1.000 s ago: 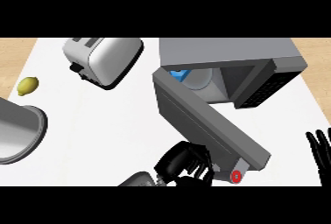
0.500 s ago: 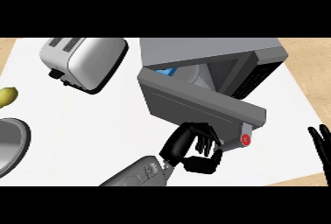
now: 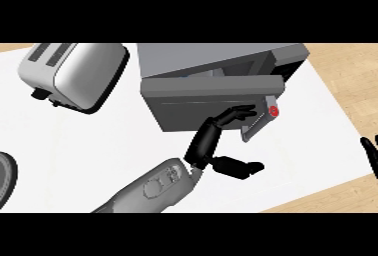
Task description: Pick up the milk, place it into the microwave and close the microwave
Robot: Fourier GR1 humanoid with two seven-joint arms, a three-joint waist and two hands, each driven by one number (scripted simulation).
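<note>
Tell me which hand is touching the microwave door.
The left hand, straight fingers against the microwave door; the right hand rests at the view's right edge.

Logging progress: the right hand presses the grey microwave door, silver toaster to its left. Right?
No: the head view shows the left hand pressing the grey microwave door; the right hand rests at the right edge. The silver toaster is as said.

Shiny, smooth metal toaster (image 3: 74,75); matt grey microwave (image 3: 210,107); smooth white surface (image 3: 88,150); pale matt wood-grain border (image 3: 347,70)
</note>
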